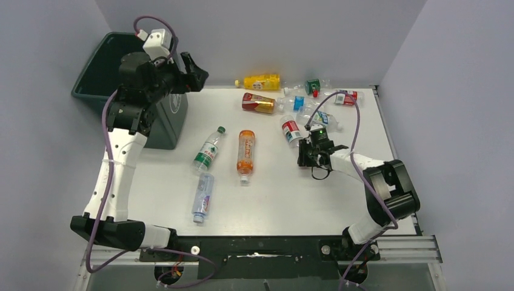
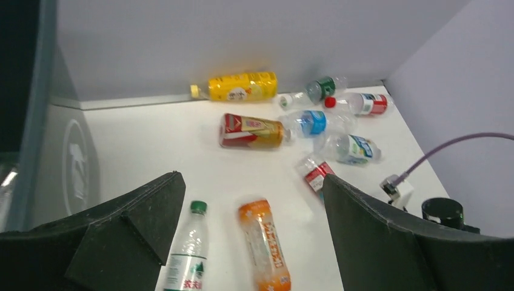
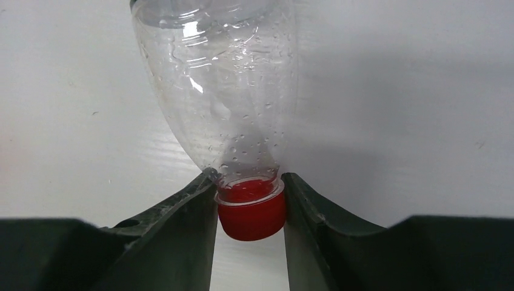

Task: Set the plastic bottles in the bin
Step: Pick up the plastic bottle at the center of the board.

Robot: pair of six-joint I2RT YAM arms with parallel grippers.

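Only my right wrist view shows the right gripper [image 3: 248,182] clamped on 1 clear bottle [image 3: 218,91] at its red cap [image 3: 251,218]; overhead, upper left, my left gripper [image 1: 197,71] stands wide apart.

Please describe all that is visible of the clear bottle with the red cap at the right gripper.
The bottle is clear thin plastic with droplets inside. Its red cap and neck sit between the jaws of the right gripper, which close on both sides. It lies on the white table, body pointing away from the gripper. From above, a red-and-white label wraps its middle.
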